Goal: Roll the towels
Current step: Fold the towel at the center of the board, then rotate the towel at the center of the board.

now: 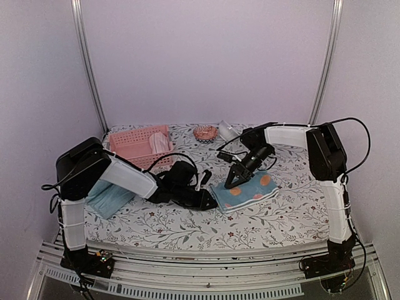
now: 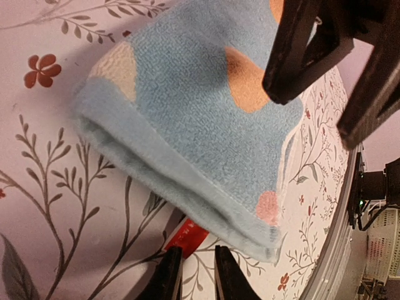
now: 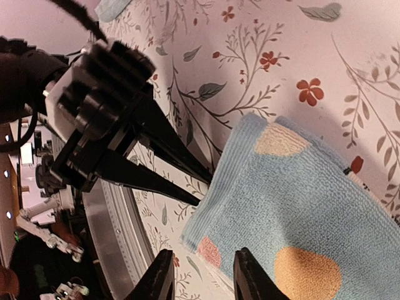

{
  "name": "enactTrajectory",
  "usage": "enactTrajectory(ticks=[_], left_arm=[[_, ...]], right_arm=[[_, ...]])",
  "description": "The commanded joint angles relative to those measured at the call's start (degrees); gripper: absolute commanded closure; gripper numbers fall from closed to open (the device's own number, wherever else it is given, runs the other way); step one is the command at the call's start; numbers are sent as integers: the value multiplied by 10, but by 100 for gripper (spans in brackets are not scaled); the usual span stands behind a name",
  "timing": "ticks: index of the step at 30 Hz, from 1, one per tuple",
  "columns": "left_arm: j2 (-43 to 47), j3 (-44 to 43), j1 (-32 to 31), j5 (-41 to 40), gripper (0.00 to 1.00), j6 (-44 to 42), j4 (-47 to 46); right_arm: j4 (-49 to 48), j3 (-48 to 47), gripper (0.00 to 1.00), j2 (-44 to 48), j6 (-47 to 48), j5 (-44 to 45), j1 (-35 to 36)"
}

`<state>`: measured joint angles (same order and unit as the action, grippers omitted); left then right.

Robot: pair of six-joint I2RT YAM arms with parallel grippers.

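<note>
The light blue towel (image 1: 250, 190) with orange and white motifs lies folded flat on the floral table cover, right of centre. My left gripper (image 1: 212, 203) sits low at its left edge; in the left wrist view its jaws (image 2: 192, 270) stand narrowly open with only table between them, just short of the towel's (image 2: 206, 106) thick folded edge and red label (image 2: 187, 236). My right gripper (image 1: 232, 182) hovers over the towel's (image 3: 294, 206) far-left corner, open (image 3: 203, 275) and holding nothing. The pale teal towel (image 1: 109, 197) lies under the left arm. A pink towel (image 1: 160, 144) rests in the basket.
The pink perforated basket (image 1: 131, 142) stands at the back left. A small orange ribbed dish (image 1: 205, 132) and a pale object (image 1: 228, 130) sit at the back centre. The table's metal front rail (image 3: 119, 231) runs well clear of both grippers. The two grippers' fingertips are near each other.
</note>
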<state>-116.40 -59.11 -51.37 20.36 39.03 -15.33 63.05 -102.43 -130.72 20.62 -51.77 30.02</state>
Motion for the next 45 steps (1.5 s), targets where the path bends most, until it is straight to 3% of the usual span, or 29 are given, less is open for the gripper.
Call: enactTrajectory(ticks=[1,10,17,18,19,21,22,23,29,39,45], left_arm=[[2,2,-9,-7,79,-6,5],[97,8,-9,-68,78,-21,70],[72,-117,-2,-134,69,-51,234],[68,-124,2,-146,65,-43,249],[68,-121,7,-147,62,-33,248],[73,-96,22,-120,58,-8,214],[75,-82,28,-105,56,4,192],[76,-71,34,-89,54,15,170],[43,-82,46,-33,53,36,136],[-33,-123,55,-12,57,51,126],[-44,-139,57,-1,73,58,111]], right_arm=[[39,-26,63,-3,39,-23,4],[23,-6,61,113,69,74,-45],[-94,49,62,267,52,249,-75],[-136,86,59,298,45,272,-82],[-181,126,49,327,34,291,-92],[-253,213,18,364,11,311,-120],[-268,246,9,368,6,305,-135],[-271,256,7,364,6,293,-149],[-280,309,34,313,31,286,-185],[-296,340,36,273,18,292,-185],[-291,342,38,254,20,281,-185]])
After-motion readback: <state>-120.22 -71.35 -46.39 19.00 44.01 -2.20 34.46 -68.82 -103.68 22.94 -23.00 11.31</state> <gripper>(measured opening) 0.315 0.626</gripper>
